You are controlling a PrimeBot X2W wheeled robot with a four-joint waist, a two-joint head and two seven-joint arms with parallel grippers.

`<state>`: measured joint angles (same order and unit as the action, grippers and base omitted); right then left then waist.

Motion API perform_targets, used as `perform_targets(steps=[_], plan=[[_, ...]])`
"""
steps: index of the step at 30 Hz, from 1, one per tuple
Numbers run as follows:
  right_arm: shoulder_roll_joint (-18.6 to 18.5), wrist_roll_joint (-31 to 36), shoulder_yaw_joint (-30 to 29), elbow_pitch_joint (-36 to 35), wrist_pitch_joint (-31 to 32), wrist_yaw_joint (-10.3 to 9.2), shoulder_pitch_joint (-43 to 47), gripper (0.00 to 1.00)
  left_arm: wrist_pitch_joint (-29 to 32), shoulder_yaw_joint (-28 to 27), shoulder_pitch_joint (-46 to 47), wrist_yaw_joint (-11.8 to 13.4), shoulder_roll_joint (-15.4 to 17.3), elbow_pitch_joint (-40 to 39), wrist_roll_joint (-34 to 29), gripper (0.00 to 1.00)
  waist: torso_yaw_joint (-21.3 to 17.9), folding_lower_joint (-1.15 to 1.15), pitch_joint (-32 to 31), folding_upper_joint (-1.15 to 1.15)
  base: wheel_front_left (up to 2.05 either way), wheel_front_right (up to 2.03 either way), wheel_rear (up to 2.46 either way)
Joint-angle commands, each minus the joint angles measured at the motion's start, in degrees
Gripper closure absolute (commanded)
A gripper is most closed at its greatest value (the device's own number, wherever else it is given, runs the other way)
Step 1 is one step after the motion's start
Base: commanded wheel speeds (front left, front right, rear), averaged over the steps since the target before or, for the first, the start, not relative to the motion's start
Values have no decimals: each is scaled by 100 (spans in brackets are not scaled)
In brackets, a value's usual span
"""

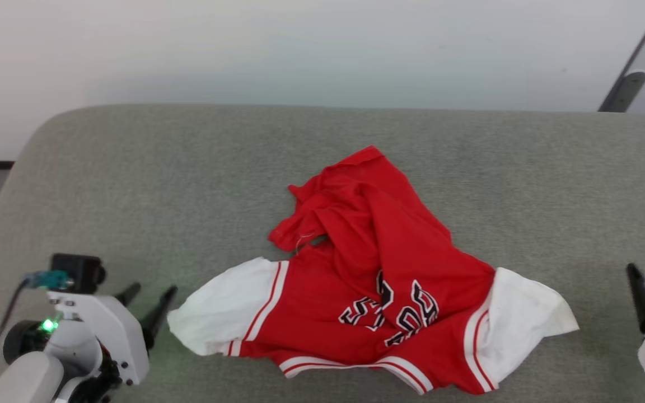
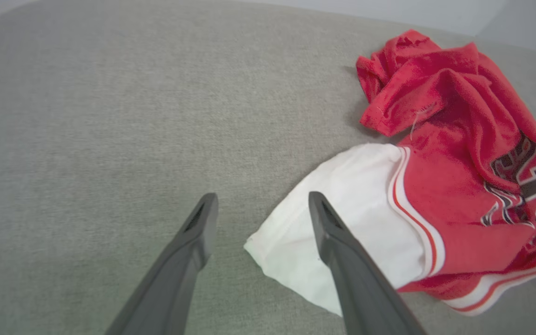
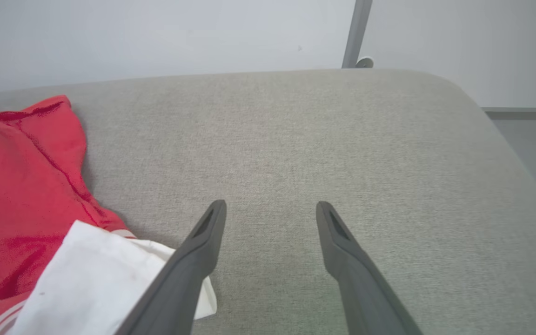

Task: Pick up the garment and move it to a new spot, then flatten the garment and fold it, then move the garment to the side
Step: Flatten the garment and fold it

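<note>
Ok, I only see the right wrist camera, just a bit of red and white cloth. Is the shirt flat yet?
Observer: No, the head view shows the garment crumpled, its top part bunched over the chest.
Operator: Where's my other hand?
Observer: The left hand sits open beside the other white sleeve, holding nothing.
Operator: Is there room to spread it out?
Observer: Yes, bare grey surface stretches away on the garment's left.

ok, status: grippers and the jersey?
Left gripper open, empty, by a white sleeve. Right gripper open, empty, apart from the garment. It lies crumpled on grey cushion, not flattened. No obstacle seen.
</note>
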<state>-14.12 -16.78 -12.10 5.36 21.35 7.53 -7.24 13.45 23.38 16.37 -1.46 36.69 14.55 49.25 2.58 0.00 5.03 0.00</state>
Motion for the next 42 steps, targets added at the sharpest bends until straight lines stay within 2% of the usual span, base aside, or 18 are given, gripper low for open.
perform_targets(steps=[1, 10, 18, 21, 25, 26, 27, 28, 36, 42], plan=[[90, 144, -127, -127, -179, -8, 104, 0, 318, 108, 80, 30, 68, -7, 26, 0, -123, 0, -36, 0, 0, 0, 0], [427, 475, -339, -549, -1028, -8, 195, 0, 1169, 345, 85, 201, 124, 151, 177, 0, -401, 0, -21, 0, 0, 0, 0], [612, 656, -193, -801, -1715, -8, 336, 0, 1559, 595, 278, 152, 35, 691, 111, 0, -547, 0, 60, 0, 0, 0, 0], [676, 685, -92, -842, -1810, -8, 374, 0, 1604, 658, 388, 115, -17, 952, 85, 0, -591, 0, 93, 0, 0, 0, 0], [669, 603, 96, -817, -1640, -8, 458, 0, 1694, 748, 538, 44, -159, 1370, 100, 0, -631, 0, 164, 0, 0, 0, 0], [618, 589, 183, -797, -1539, -8, 467, 0, 1736, 762, 571, 35, -205, 1479, 124, 6, -634, 0, 180, 0, 0, 0, 0], [561, 552, 273, -801, -1453, -8, 472, 0, 1805, 798, 606, -6, -241, 1591, 140, 64, -631, 0, 199, 0, 0, 0, 0], [517, 505, 331, -814, -1383, -8, 473, 0, 1867, 830, 636, -33, -279, 1680, 166, 100, -626, 0, 217, 0, 0, 0, 0], [271, 47, 773, -582, -476, -8, 377, 0, 1865, 890, 1013, -256, -525, 2089, 223, 100, -534, 0, 417, 0, 0, 0, 0], [78, -349, 1014, -157, 286, -8, 148, 0, 1706, 941, 1239, -361, -637, 2274, 173, 100, -391, 0, 549, 0, 0, 0, 0]])
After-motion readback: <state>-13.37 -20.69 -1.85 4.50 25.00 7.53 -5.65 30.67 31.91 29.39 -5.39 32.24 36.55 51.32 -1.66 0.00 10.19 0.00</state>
